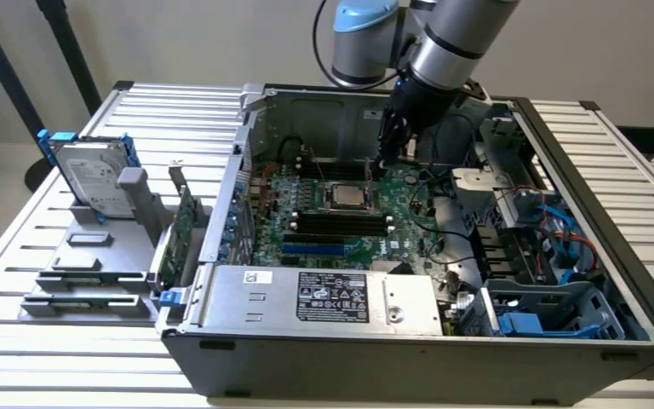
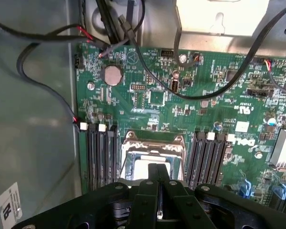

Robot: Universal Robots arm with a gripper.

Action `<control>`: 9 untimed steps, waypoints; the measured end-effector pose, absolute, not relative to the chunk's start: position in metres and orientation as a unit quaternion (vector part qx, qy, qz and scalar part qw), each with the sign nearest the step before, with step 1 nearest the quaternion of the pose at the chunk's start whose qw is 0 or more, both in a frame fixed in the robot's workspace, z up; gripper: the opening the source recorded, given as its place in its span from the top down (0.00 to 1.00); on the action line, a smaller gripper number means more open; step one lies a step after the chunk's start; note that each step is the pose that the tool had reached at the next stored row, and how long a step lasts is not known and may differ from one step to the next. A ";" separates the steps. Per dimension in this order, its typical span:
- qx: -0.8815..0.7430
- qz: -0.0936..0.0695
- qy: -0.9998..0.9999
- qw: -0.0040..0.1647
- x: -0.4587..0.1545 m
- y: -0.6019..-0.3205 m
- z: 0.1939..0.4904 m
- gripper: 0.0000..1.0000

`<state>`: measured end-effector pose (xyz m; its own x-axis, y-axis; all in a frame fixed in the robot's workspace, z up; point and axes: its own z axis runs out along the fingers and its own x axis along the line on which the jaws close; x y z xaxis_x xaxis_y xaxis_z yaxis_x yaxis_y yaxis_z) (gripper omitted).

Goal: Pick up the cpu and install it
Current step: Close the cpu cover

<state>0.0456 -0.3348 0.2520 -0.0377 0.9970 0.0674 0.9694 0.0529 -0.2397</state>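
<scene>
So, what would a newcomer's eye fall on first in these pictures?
The open computer case on the slatted table, with the robot arm reaching down into it. Its shut gripper hangs over the green motherboard, near the socket where the pale cpu lies. At the exterior view's left, a hard drive with blue rails stands on edge.

- I see my gripper with its black fingers pressed together.
- Just past its tips the cpu lies pale and flat inside the metal socket frame.
- Dark memory slots flank that frame on both sides.
- Farther off, a coin battery sits on the green motherboard, with black cables draped across it.
</scene>
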 end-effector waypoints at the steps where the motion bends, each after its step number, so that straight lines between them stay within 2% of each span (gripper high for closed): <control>1: -0.684 0.065 -0.718 0.109 0.044 -0.335 0.252 0.89; 9: -0.677 0.070 -0.723 0.118 0.030 -0.335 0.250 0.89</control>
